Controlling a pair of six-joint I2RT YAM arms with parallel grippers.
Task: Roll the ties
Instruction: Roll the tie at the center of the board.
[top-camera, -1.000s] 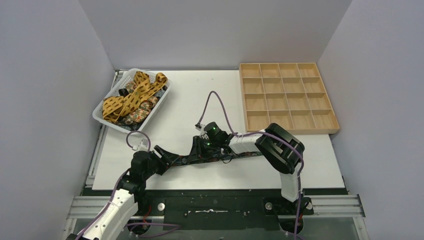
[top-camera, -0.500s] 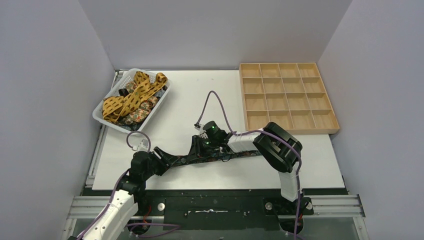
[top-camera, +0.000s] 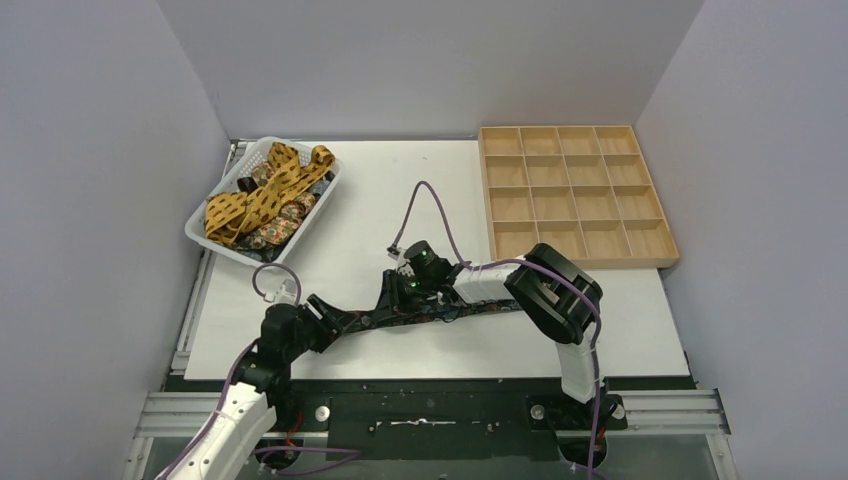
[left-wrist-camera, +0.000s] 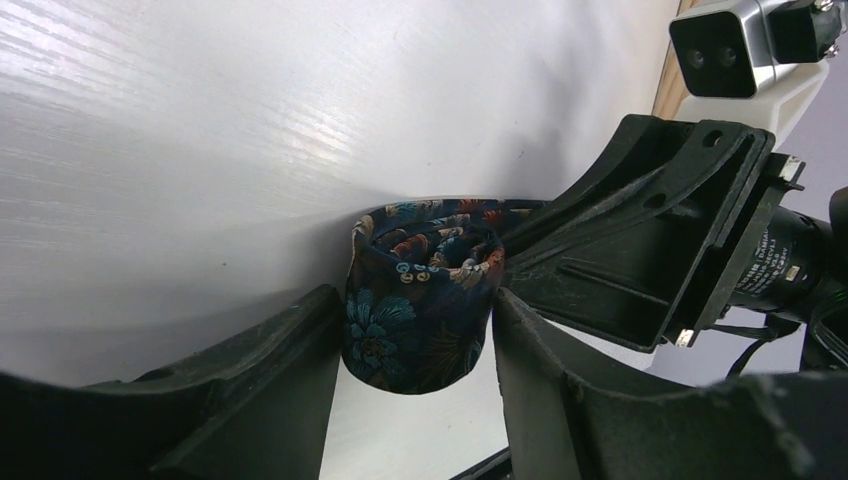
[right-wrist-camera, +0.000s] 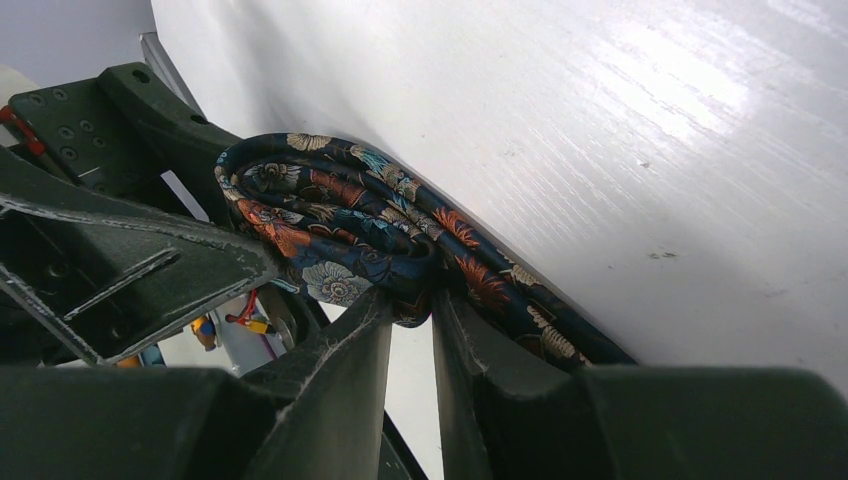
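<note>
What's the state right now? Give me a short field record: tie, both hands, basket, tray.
tie: dark floral, one end rolled up, the rest lying across the table
left hand: closing on the roll, a finger on each side
right hand: shut on the side of the roll
basket: far left, holds other ties, yellow and floral
tray: far right, wooden, compartments empty

white basket (top-camera: 225, 250) is parked far left | wooden grid tray (top-camera: 580, 262) is set far right | both are seated on white table (top-camera: 400, 190)
</note>
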